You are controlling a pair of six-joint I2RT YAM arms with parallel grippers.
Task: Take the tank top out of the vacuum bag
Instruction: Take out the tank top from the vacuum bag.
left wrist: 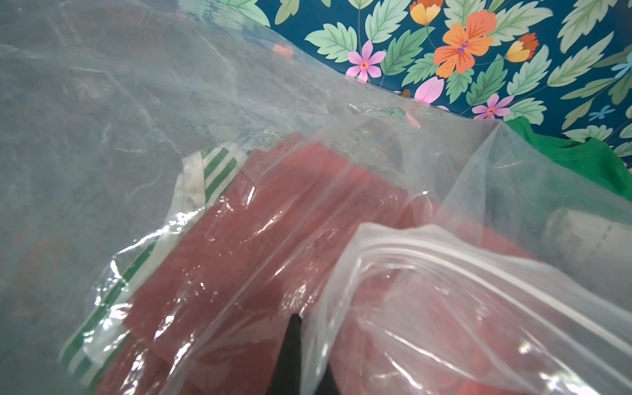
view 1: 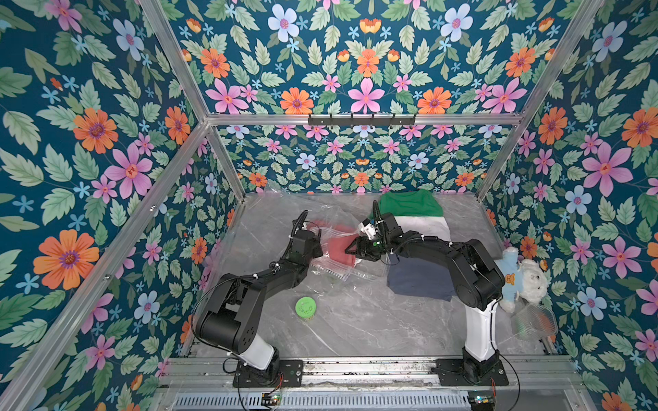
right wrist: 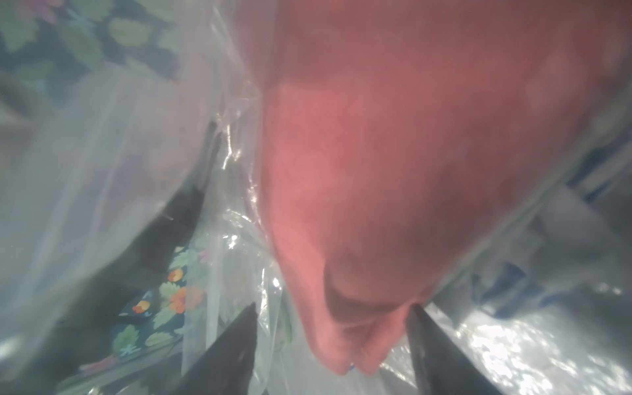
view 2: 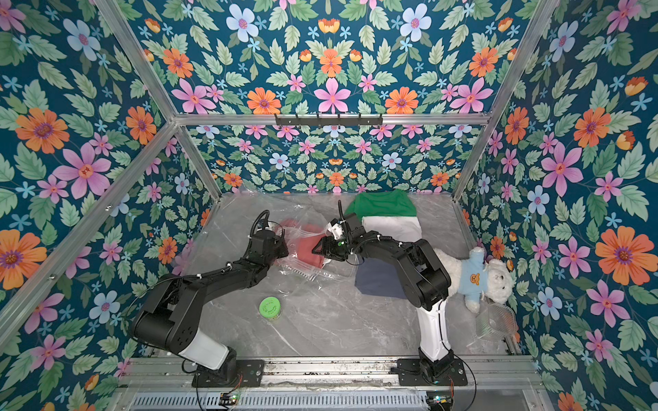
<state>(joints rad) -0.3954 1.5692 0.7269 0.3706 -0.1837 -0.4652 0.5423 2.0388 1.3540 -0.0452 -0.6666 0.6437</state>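
1. The vacuum bag is spread over the far left of the counter; its film is pinched by the closed left end effector.
2. The red tank top is seen inside, a fold straddled by the open right end effector.
3. Bare counter is seen in front, around a green jar.

Count on table: one vacuum bag, one red tank top inside it, three folded garments outside (green, white, navy), one green-lidded jar, one plush bear, one clear ribbed container, two robot arms (left, right).
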